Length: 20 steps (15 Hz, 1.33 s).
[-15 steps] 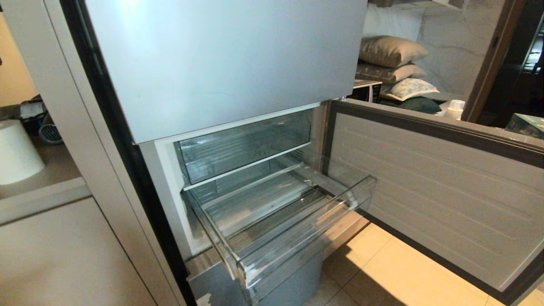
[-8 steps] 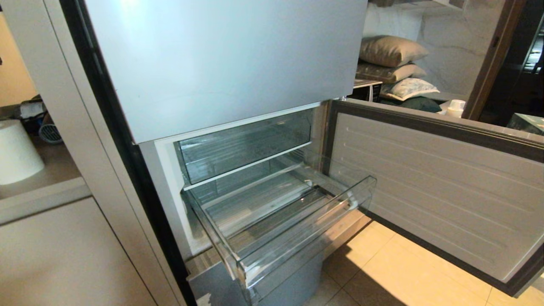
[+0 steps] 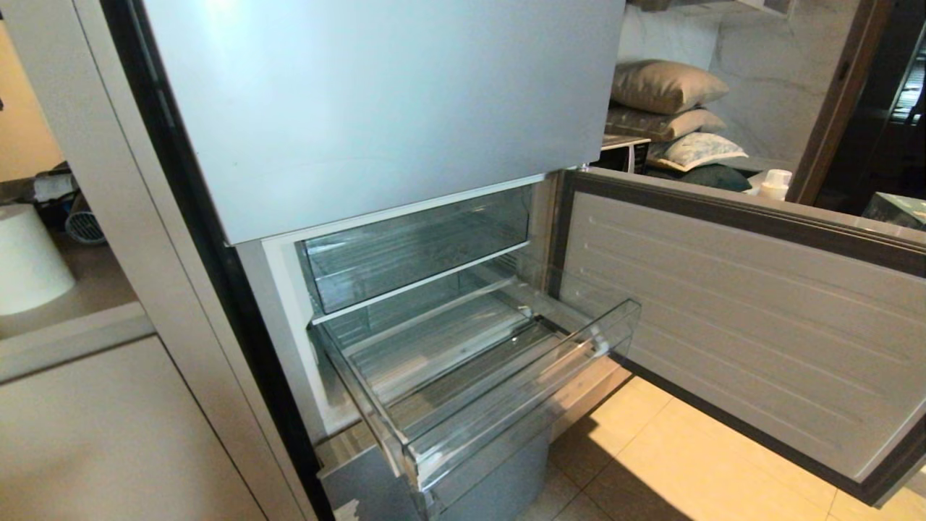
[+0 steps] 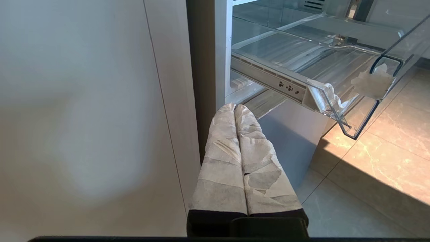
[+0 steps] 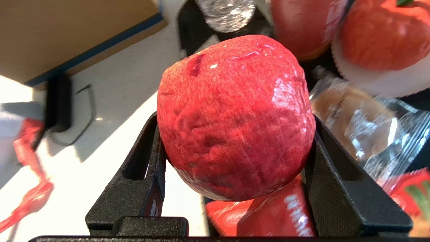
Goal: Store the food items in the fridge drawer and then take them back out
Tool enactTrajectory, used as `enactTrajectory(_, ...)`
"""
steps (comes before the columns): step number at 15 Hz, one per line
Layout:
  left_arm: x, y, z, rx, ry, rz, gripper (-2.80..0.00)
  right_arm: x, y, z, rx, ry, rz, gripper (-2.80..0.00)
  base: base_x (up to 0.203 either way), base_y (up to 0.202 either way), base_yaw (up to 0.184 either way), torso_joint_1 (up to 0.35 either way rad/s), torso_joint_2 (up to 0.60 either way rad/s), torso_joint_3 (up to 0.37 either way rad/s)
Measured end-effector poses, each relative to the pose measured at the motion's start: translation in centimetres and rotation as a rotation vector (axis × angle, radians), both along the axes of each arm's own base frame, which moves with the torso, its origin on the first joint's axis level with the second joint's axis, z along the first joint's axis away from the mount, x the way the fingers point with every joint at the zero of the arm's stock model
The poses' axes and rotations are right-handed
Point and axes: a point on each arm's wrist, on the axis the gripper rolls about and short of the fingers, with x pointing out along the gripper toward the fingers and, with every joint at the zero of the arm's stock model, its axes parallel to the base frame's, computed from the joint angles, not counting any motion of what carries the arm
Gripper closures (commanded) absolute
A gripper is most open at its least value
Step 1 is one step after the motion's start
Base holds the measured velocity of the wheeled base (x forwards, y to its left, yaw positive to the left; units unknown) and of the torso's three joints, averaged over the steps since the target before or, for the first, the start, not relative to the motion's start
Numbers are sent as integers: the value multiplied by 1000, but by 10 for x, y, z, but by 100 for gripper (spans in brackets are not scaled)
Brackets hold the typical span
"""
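Drawer (image 3: 463, 376) pulled out, top open for access; door (image 3: 738, 318) flanks right, upper bin (image 3: 412, 246) overhangs rear.

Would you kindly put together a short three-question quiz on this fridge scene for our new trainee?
1. True or false: the fridge drawer is pulled out and holds no food.
2. What sits between the right gripper fingers?
3. The left gripper fingers are: A) apart, B) pressed together.

Key: 1 true. 2 the round red food item. 3 B.
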Motion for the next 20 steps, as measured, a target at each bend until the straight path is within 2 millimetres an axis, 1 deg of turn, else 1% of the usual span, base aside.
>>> enactTrajectory(2, 0, 0, 0, 0, 0, 0, 0, 3, -9, -9, 6, 6, -2, 0, 0, 0, 0, 0, 0, 0)
enactTrajectory(6, 0, 0, 0, 0, 0, 0, 0, 13, -26, -43, 59, 10, 71, 0, 0, 0, 0, 0, 0, 0)
enactTrajectory(8, 0, 0, 0, 0, 0, 0, 0, 19, -33, -55, 73, 6, 87, 0, 0, 0, 0, 0, 0, 0)
enactTrajectory(12, 0, 0, 0, 0, 0, 0, 0, 25, -38, -70, 99, -1, 119, 0, 0, 0, 0, 0, 0, 0)
enactTrajectory(13, 0, 0, 0, 0, 0, 0, 0, 25, -38, -72, 100, -1, 120, -280, 0, 0, 0, 0, 0, 0)
enactTrajectory(17, 0, 0, 0, 0, 0, 0, 0, 25, -38, -73, 108, 2, 118, -280, 0, 0, 0, 0, 0, 0)
enactTrajectory(20, 0, 0, 0, 0, 0, 0, 0, 23, -35, -68, 106, 1, 117, -280, 0, 0, 0, 0, 0, 0)
